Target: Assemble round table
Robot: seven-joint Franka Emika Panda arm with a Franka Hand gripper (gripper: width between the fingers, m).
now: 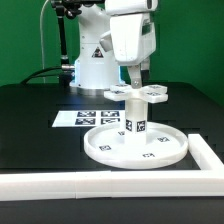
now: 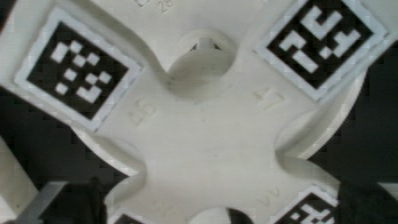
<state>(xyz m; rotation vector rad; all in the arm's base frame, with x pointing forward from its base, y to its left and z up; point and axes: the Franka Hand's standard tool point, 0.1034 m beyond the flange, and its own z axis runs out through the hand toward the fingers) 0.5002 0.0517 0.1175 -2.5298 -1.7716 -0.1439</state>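
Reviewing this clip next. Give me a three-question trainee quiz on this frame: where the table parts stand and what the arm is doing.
1. True or false: the post stands upright on the round disc.
2. Multiple choice: in the exterior view, the cross-shaped piece is
A. lying flat on the black table
B. up at the top of the post, right under the gripper
C. resting on the marker board
3. Fill in: the long white border rail runs along the ___ edge of the exterior view, in front of the disc.

Key:
1. True
2. B
3. Bottom. The fingers are open, not clamped on the cross-shaped piece.
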